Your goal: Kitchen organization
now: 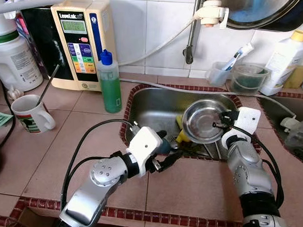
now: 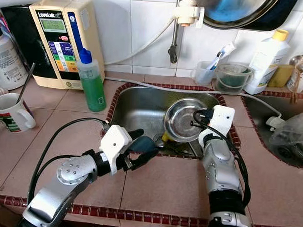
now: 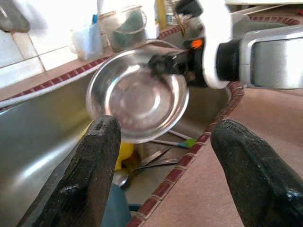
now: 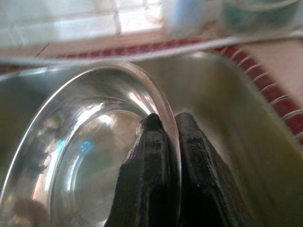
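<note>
Bowl: a round, shallow steel bowl with a thin rolled rim and a mirror-bright inside, tilted up on edge over the right part of the sink.
Sink: a rectangular brushed-steel sink set into a counter of smooth pinkish tiles edged with small dark-red tiles.
Right gripper: the right gripper reaches in from the counter's near side, forearm rising over the sink edge, and its two black fingers are pinched together on the bowl's rim, one inside and one outside.
Left gripper: the left gripper stretches across the counter toward the sink's front edge with its fingers spread wide, holding nothing.
In the sink: a yellow object and some cutlery lie under the bowl.
Wrist views: the right wrist view shows the rim running between the two finger pads; the left wrist view shows the bowl's concave face and a green-tipped utensil at the bottom.
Counter: a green soap bottle with a blue cap stands left of the sink, a white mug farther left.
</note>
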{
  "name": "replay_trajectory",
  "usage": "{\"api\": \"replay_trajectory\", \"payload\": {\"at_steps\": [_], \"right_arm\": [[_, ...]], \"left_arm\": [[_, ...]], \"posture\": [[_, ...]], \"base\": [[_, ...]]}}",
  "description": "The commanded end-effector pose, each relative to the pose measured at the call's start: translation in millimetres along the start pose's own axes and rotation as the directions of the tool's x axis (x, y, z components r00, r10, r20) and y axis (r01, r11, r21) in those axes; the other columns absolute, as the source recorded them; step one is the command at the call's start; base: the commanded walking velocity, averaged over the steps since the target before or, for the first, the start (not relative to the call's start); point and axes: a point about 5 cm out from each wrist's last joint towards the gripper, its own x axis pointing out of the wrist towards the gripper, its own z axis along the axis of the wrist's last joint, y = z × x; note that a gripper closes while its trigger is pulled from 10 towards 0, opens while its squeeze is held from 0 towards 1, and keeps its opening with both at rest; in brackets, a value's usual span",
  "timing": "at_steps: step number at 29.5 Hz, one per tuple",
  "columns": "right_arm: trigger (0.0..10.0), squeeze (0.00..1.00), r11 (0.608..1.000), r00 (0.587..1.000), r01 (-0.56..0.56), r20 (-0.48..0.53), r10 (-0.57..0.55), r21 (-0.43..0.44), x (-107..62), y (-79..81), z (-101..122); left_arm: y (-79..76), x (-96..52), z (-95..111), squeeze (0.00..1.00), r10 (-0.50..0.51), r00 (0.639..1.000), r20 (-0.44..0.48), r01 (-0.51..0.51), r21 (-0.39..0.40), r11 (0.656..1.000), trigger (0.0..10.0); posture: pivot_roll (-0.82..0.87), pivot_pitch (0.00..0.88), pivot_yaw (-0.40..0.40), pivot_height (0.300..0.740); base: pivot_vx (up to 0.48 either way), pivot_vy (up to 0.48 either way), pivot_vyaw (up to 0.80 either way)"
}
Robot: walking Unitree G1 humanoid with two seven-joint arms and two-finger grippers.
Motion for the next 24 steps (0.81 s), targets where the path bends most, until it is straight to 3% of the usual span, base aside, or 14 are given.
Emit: {"api": "replay_trajectory", "payload": {"at_steps": [1, 11, 13, 24], "right_arm": [[10.0, 0.00, 0.999, 0.999, -0.039, -0.034, 0.039, -0.013, 3.8, 3.7, 2.6], [10.0, 0.00, 0.996, 0.995, -0.086, -0.048, 0.084, -0.036, 6.1, 6.7, 3.1], [10.0, 1.00, 0.997, 0.995, -0.074, -0.067, 0.072, -0.021, 6.8, 5.7, 0.3], [10.0, 1.00, 0.998, 0.996, -0.068, -0.064, 0.068, 0.011, 8.4, 11.6, -3.7]], "left_arm": [[-5.6, -1.2, 2.3, 0.00, -0.006, 1.000, -0.010, 0.006, -0.006, 1.000, 10.0], [-14.1, -5.1, 3.2, 0.00, -0.010, 1.000, -0.022, 0.009, -0.029, 1.000, 10.0], [-15.1, -6.1, 3.5, 0.00, -0.010, 1.000, -0.028, 0.009, -0.031, 0.999, 10.0], [-7.4, -9.8, 5.1, 0.00, 0.007, 0.999, -0.042, -0.008, -0.018, 1.000, 10.0]], "posture": [[0.02, 0.000, 0.038, 0.740], [0.03, 0.000, 0.029, 0.740], [0.04, 0.000, 0.029, 0.740], [0.06, 0.000, 0.040, 0.740]], "base": [[0.000, 0.000, 0.00], [0.000, 0.000, 0.00], [0.000, 0.000, 0.00], [0.000, 0.000, 0.00]]}}
